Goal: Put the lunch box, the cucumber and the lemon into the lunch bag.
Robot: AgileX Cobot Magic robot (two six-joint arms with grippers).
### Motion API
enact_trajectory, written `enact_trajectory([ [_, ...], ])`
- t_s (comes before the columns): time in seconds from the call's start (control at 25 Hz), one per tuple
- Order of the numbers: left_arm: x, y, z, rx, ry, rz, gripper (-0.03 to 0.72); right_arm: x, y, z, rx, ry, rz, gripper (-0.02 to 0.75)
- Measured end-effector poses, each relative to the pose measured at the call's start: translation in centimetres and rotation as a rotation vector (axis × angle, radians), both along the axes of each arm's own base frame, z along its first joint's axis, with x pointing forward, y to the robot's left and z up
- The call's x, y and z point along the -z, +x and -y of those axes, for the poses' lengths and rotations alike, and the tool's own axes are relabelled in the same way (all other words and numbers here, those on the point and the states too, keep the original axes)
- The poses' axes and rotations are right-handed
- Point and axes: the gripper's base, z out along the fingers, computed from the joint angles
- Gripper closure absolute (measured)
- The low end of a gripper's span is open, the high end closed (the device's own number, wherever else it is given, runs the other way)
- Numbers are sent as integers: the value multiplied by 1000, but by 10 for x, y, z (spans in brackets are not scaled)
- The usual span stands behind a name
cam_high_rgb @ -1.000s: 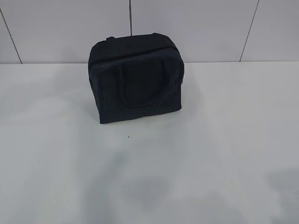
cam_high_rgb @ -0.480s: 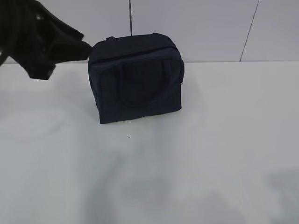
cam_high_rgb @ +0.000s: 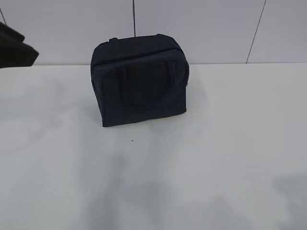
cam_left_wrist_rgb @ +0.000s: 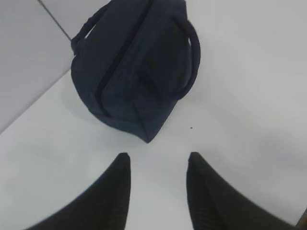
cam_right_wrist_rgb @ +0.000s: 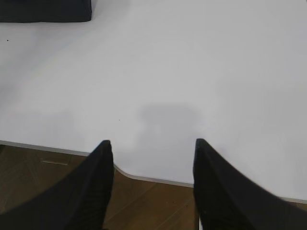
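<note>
One boxy dark navy fabric lunch bag (cam_high_rgb: 139,81) upright at upper centre of the white table (cam_high_rgb: 216,158), zipper line seemingly closed. Left gripper (cam_left_wrist_rgb: 158,165) nearer, bag ahead, upper centre of its view; empty, fingers apart. Right gripper (cam_right_wrist_rgb: 153,143) likewise apart, empty, bag far upper left.

L gripper (cam_left_wrist_rgb: 158,160): 2 matte black fingers (cam_left_wrist_rgb: 112,194), curved, taper to blunt tips, faint ribbing on inner faces | R gripper (cam_right_wrist_rgb: 152,146): same black tapered fingers (cam_right_wrist_rgb: 96,184), ribbed too | ext cam: black arm chunk (cam_high_rgb: 14,50), blurry, no detail tbh
</note>
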Motion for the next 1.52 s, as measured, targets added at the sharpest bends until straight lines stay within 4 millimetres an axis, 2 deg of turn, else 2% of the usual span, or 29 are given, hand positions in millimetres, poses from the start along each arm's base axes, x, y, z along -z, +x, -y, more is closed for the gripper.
enact_trajectory([
  [0.2, 17, -17, -14, -65, 42, -67, 383, 0, 0, 0, 0, 0, 0, 327],
  [0.56, 43, -82, -46, -162, -47, -81, 377, 0, 0, 0, 0, 0, 0, 327],
  [0.8, 50, -115, -64, -250, -88, -119, 377, 0, 0, 0, 0, 0, 0, 327],
  [1.28, 50, -141, -85, -419, -168, -130, 377, 0, 0, 0, 0, 0, -2, 327],
  [1.52, 70, -158, -94, -461, -191, -149, 377, 0, 0, 0, 0, 0, 0, 327],
])
